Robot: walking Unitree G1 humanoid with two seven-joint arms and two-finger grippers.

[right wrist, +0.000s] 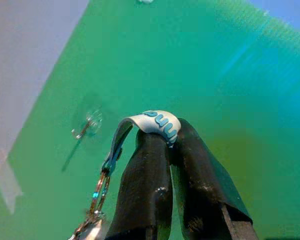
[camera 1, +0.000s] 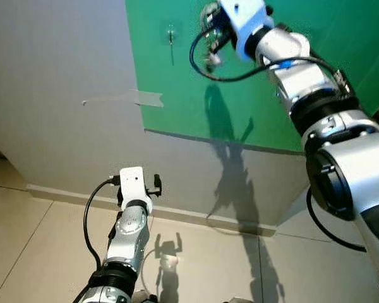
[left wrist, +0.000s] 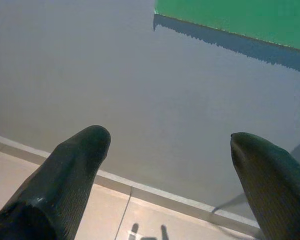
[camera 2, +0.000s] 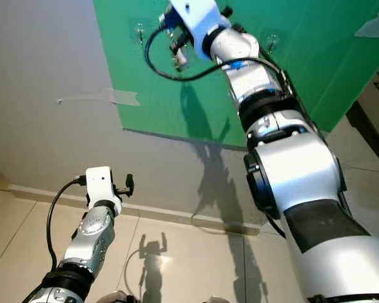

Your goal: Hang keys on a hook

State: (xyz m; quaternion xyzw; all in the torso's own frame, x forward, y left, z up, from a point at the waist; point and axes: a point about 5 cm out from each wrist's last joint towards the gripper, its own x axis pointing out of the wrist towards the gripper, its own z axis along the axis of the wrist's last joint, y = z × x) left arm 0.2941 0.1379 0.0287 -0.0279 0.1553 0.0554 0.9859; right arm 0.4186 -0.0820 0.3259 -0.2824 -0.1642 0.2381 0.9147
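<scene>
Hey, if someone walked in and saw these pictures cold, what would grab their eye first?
Probably the bright green sheet on the grey wall, with the right gripper raised against it, shut on a pale strap from which a key ring hangs. A small clear hook is stuck to the sheet, apart from the strap. Lower down, the left gripper is open, facing the wall above the skirting board.

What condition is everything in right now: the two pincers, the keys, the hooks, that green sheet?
Right pincer: raised near the green sheet, shut on the key strap.
Keys: hanging from the strap, not on a hook.
Nearest hook: stuck on the sheet, bare.
Left pincer: open, held low, holding nothing, pointing at the grey wall.
Green sheet: flat on the wall, taped at its edge.
</scene>
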